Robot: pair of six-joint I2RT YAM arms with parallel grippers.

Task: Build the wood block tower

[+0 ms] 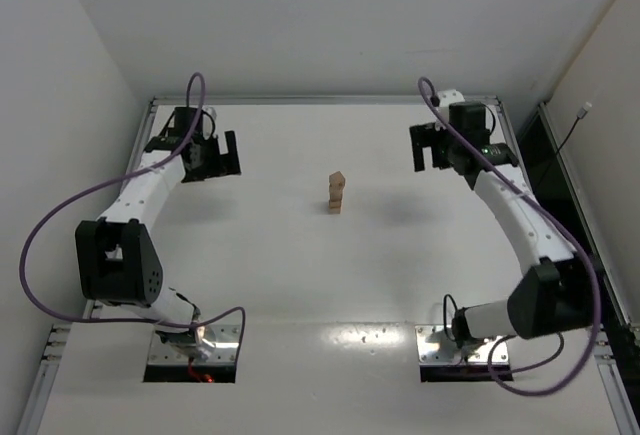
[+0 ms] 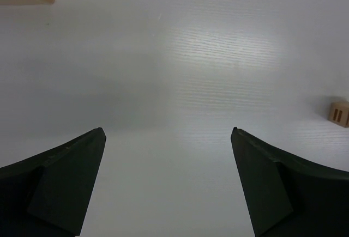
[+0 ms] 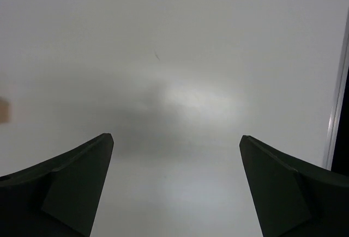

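The white table fills the top view. The left arm reaches to its far-left corner and the right arm to its far-right corner, both well apart from the middle.

The left end effector has its fingers spread wide with only bare table between them. The right end effector is the same: fingers apart and nothing held.

The tower stands alone near the centre of the table, between the two arms and touching neither. It is one cube wide and a few cubes high. Its top cube looks slightly turned, though it is too small for us to be sure.

At the right edge of the left wrist view sits one wood block with dark marks on its face. We cannot tell whether it is loose or the foot of the tower.

We judge that we are between placements, or possibly at the end, since the top view shows no loose cubes. If one remains, the next move calls for a square grasp, a carry to directly above the top cube, a gentle lowering, and a release that does not nudge the stack.
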